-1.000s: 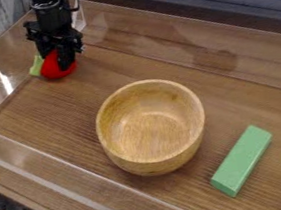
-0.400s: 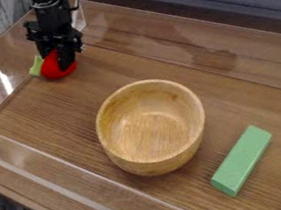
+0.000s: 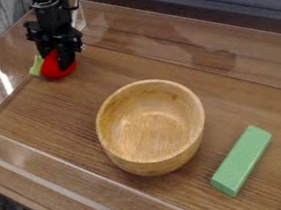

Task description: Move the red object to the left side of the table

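Note:
The red object (image 3: 56,66), a small round toy fruit with a light-green leaf piece on its left, rests at the far left of the dark wood-grain table (image 3: 51,122). My black gripper (image 3: 58,55) comes straight down onto it, its fingers shut on the fruit's top. The upper part of the fruit is hidden behind the fingers.
A wooden bowl (image 3: 151,125) stands in the middle of the table. A long green block (image 3: 242,160) lies at the front right. Low clear acrylic walls (image 3: 15,148) border the tabletop; the gripper is close to the left wall.

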Tool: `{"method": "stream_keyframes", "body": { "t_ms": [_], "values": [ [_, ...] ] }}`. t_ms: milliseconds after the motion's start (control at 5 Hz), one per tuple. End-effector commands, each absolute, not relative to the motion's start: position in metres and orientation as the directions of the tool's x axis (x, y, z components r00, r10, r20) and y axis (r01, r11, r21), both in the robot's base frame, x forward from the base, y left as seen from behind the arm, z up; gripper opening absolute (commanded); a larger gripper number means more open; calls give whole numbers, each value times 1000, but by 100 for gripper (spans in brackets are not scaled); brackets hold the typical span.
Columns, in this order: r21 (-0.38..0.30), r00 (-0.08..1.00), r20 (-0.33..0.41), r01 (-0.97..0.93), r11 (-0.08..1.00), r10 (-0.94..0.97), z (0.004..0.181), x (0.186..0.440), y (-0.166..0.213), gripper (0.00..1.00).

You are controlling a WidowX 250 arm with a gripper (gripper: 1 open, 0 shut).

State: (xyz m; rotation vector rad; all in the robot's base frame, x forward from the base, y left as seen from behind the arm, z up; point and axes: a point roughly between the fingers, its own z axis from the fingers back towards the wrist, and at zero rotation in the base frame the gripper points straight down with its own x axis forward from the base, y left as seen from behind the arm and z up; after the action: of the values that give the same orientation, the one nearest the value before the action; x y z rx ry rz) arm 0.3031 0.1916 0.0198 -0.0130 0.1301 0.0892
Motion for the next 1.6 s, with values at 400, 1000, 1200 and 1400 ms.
{"method": "stream_keyframes", "body": {
  "t_ms": [400,1000,1200,1400],
  "values": [
    [-40,980,-172,-109,993,100,14,295,189,0],
    [-61,978,-176,-120,991,108,23,293,185,100],
    [-73,983,-147,-123,990,112,42,293,180,100],
    [-78,985,-131,-127,989,116,50,293,178,100]
  ]
}}
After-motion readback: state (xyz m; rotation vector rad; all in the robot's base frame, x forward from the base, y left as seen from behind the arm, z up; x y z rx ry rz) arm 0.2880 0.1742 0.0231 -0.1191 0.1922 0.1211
